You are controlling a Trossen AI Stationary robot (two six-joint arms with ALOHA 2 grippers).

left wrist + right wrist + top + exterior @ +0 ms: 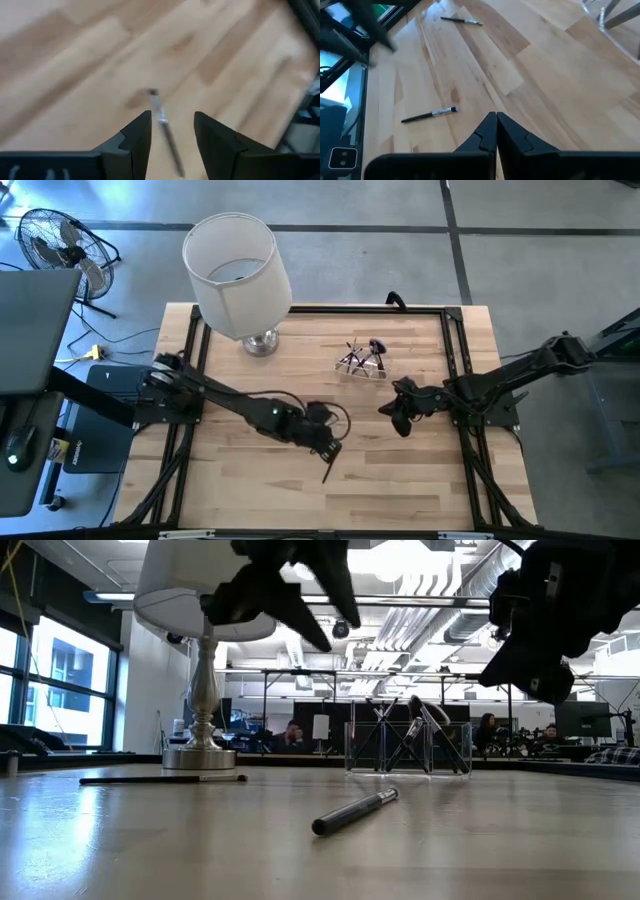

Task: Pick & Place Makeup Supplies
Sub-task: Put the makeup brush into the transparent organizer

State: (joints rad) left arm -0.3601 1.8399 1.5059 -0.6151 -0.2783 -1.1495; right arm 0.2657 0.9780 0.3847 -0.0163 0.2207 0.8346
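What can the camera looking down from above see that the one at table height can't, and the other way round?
Only from above: both whole dark arms and a black floor fan.

Only at table height: people at desks in the room behind, and a second thin dark brush lying by the lamp's base.

Both: the open left gripper over a thin dark makeup brush, the shut right gripper, the white-shaded lamp with silver base, the clear plastic holder of brushes, and the pale wooden table.

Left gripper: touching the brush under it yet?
Apart. In the low view the left gripper hangs open, well above the brush lying on the table, with room background plainly visible between them. The left wrist view shows the brush between the open fingers.
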